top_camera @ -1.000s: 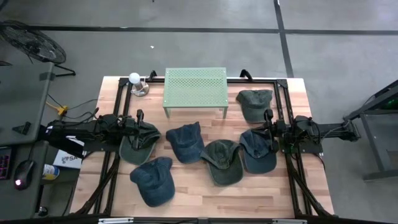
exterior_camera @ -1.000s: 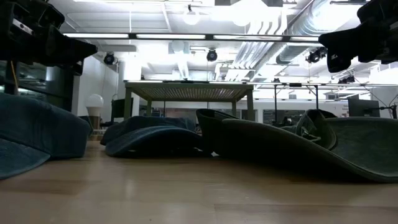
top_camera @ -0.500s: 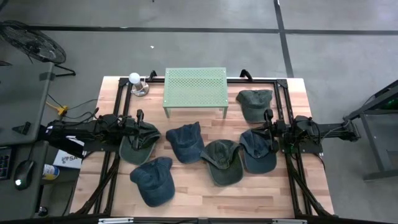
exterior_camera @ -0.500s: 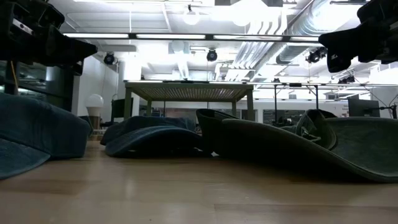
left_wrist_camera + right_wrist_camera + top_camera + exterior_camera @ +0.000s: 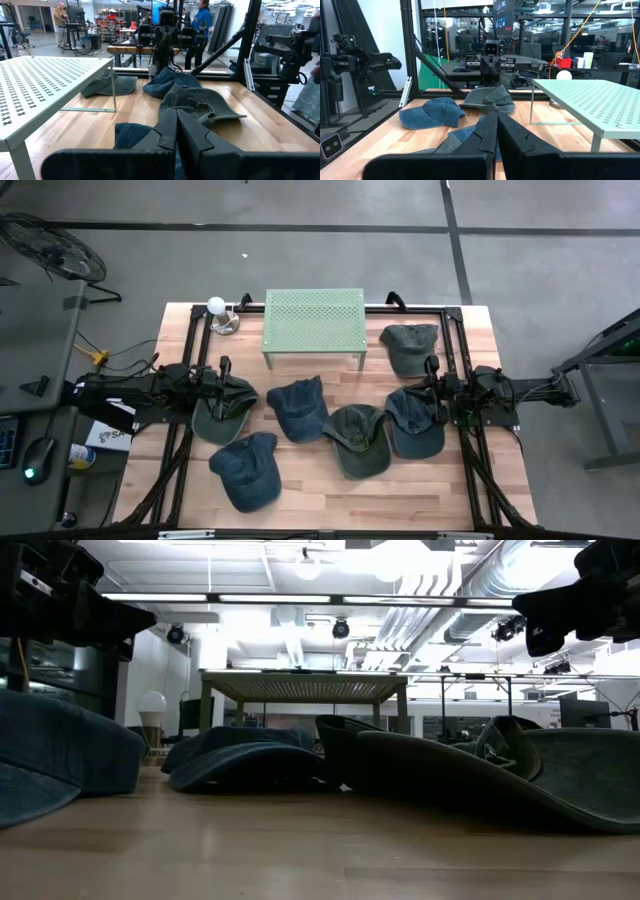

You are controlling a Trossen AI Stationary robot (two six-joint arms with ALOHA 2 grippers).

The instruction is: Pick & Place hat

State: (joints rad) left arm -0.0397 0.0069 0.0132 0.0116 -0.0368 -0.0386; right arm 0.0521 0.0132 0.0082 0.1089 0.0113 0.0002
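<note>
Several hats lie crown up on the wooden table: a green one [image 5: 220, 418] below my left gripper, blue ones at the near left [image 5: 246, 470] and the middle [image 5: 298, 408], a green one [image 5: 358, 440] near the middle, a blue one [image 5: 415, 425] below my right gripper, and a green one [image 5: 408, 347] at the far right. My left gripper [image 5: 238, 392] hovers shut and level at the left side, its fingers together [image 5: 176, 127]. My right gripper [image 5: 422, 392] hovers shut at the right side, fingers together [image 5: 497, 127]. Neither holds anything.
A green perforated stand [image 5: 313, 320] on thin legs stands at the far middle of the table. A white bulb on a base [image 5: 217, 308] sits at the far left. Black frame rails [image 5: 455, 350] run along both sides. Bare wood lies along the near edge [image 5: 330, 500].
</note>
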